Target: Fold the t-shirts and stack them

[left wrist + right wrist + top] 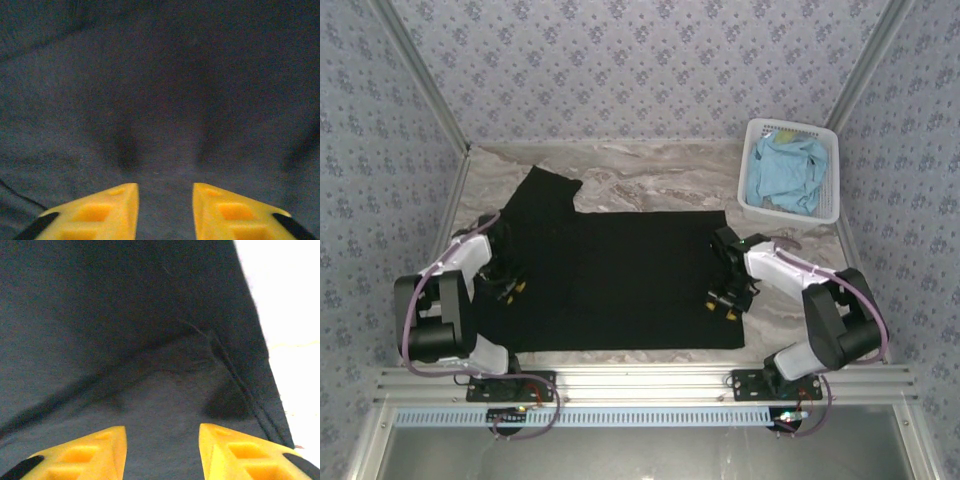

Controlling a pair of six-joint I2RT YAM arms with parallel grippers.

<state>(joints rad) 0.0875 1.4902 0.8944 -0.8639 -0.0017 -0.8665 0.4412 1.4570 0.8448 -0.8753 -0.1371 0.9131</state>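
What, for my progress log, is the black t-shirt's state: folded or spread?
Spread: the black t-shirt lies flat and wide across the table.

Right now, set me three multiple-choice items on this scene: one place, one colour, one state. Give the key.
1. Where is the light blue t-shirt?
A. in the white basket
B. flat on the table
C. under the table

2. What colour is the t-shirt spread across the table?
A. red
B. black
C. green

3. How do the right gripper's jaws stand?
A. shut on the basket
B. shut on the blue t-shirt
C. open over dark fabric

Key: 1 A, it lies crumpled inside the basket; 2 B, the black t-shirt covers the table's middle; 3 C, a gap shows between its yellow fingers.
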